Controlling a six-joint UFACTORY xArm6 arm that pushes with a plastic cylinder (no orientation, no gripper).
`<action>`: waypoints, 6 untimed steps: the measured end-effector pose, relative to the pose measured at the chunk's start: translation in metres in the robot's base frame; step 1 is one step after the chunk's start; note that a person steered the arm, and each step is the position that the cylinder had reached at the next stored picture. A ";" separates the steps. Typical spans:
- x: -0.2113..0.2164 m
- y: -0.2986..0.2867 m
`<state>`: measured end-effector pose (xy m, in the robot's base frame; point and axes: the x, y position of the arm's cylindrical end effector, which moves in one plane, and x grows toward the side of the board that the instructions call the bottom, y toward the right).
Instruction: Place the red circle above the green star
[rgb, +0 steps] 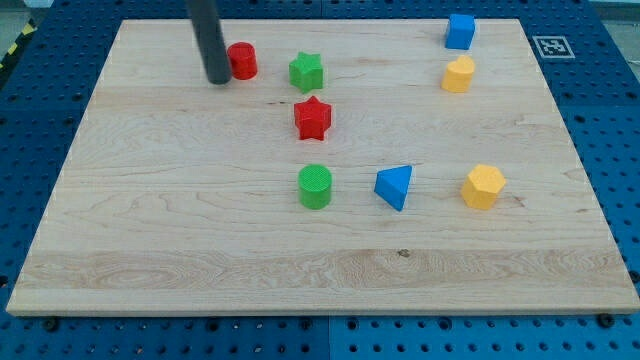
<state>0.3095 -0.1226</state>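
No pincer here, just rod, so nothing to spread or pinch. My tip (218, 81) touches red circle (242, 61) on its left. Green star (307, 72) further right. Straight push probably rams circle into star, knocks it off spot.

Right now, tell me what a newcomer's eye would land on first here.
First, my tip, the dark rod's end, touching or nearly touching the left side of the red circle near the board's top. Next, the green star just right of that circle, with the red star below it.
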 end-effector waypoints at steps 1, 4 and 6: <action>-0.011 0.035; -0.045 -0.036; -0.052 0.019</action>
